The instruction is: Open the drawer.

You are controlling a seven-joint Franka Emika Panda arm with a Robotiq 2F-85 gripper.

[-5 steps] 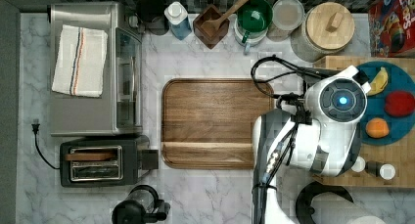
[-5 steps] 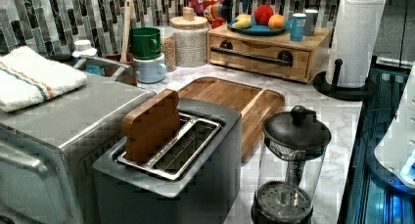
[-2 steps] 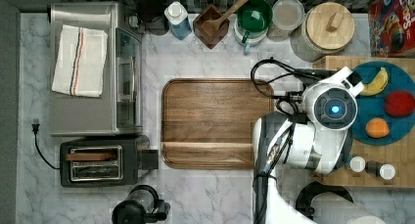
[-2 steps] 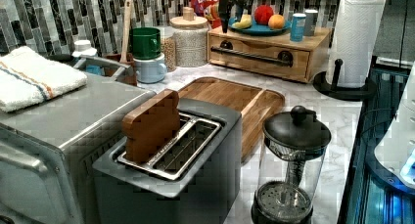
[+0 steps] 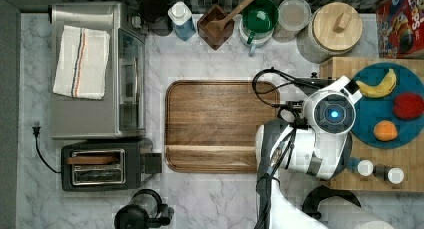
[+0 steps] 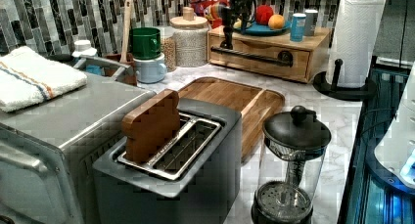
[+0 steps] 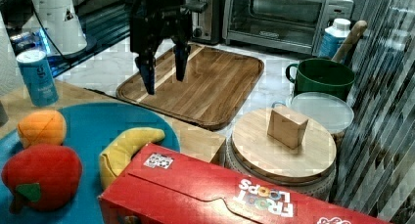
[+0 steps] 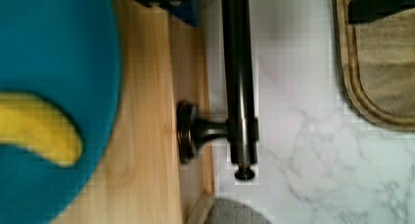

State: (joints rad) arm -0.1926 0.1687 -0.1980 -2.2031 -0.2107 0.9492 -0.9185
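Straddling the drawer [image 6: 266, 55] handle [image 8: 239, 82], spread gripper [image 7: 164, 75]

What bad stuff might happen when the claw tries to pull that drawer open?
1. The open claw sits near one end of the black handle, so it might slip off or pull the drawer crooked.
2. A hard tug might shake the blue plate on top, and the orange may roll off.
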